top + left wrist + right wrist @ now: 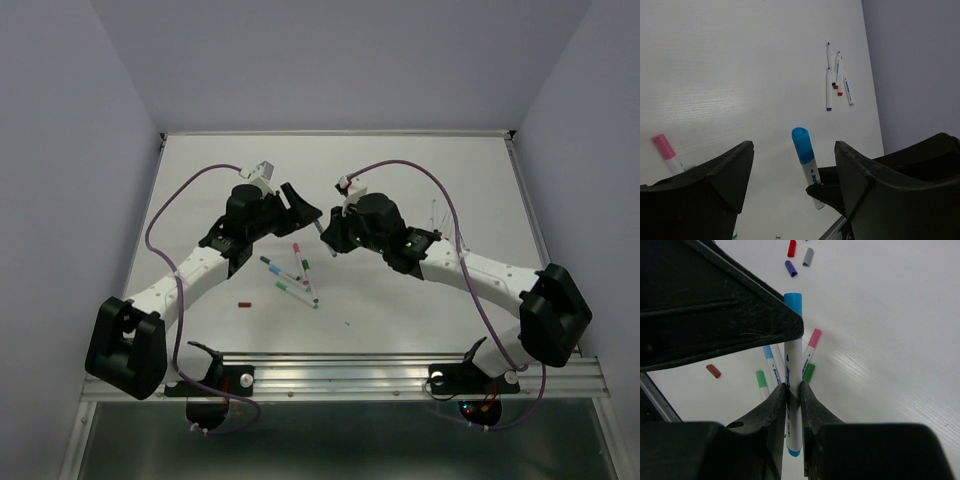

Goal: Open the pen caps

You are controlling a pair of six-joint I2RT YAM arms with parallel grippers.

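Worktop [400, 180]: white, matte; lilac-grey walls [330, 60] around it.
Right claw [793, 390]: clenched on pen [792, 365] barrel.
Left claw [792, 146]: released, fingers either side of blue cap [801, 142].
Hidden: cap on pen, partly behind my left finger; contact, cannot tell.

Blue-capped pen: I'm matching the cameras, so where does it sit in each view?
Top external: blue-capped pen, barely visible at centre, where the two arms meet.
Left wrist: lower centre, framed by the open left gripper.
Right wrist: centre, clamped by the right gripper.
Shared landmark: the pink-capped pen.
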